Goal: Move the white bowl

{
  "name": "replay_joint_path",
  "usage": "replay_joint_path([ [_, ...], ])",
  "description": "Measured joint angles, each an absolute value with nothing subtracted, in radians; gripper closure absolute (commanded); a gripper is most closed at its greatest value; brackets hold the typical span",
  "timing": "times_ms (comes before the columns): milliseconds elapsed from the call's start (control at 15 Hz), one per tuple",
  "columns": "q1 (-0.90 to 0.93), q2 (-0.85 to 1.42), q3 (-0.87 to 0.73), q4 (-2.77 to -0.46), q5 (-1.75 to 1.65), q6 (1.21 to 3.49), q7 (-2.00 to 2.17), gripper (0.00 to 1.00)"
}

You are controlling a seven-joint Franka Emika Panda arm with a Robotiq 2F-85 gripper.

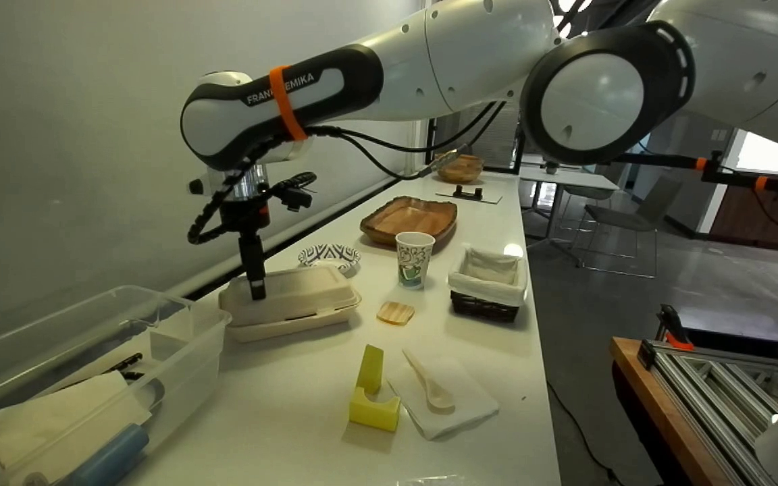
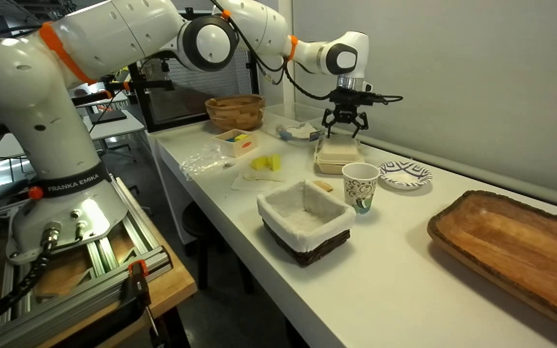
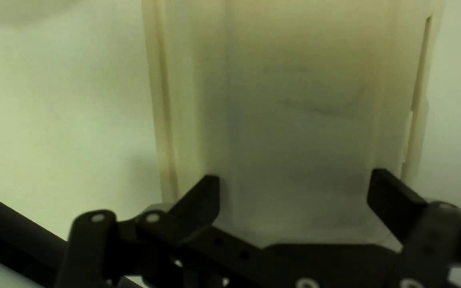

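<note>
Your black 2-fingered claw (image 3: 294,178) has its jaws parted wide over the off-white squarish clamshell container (image 1: 301,290), which in an exterior view sits on the white table (image 1: 281,412) at 2 o'clock from the clear rectangular plastic bin (image 1: 193,378).

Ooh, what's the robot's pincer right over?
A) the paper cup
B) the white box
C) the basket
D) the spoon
B, because in the wrist view the pincer is open and the white box fills the space beneath it.
</note>
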State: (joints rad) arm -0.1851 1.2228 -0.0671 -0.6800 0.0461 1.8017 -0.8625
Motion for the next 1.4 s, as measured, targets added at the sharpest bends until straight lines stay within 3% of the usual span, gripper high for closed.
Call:
replay_joint_path([
  [933,-0.114,1.025,-0.065,-1.036,-0.117,1.84,-1.422,0.0],
  [1400,-0.062,0.876,-0.09,-1.168,-0.25,1.934,-1.246,0.0],
])
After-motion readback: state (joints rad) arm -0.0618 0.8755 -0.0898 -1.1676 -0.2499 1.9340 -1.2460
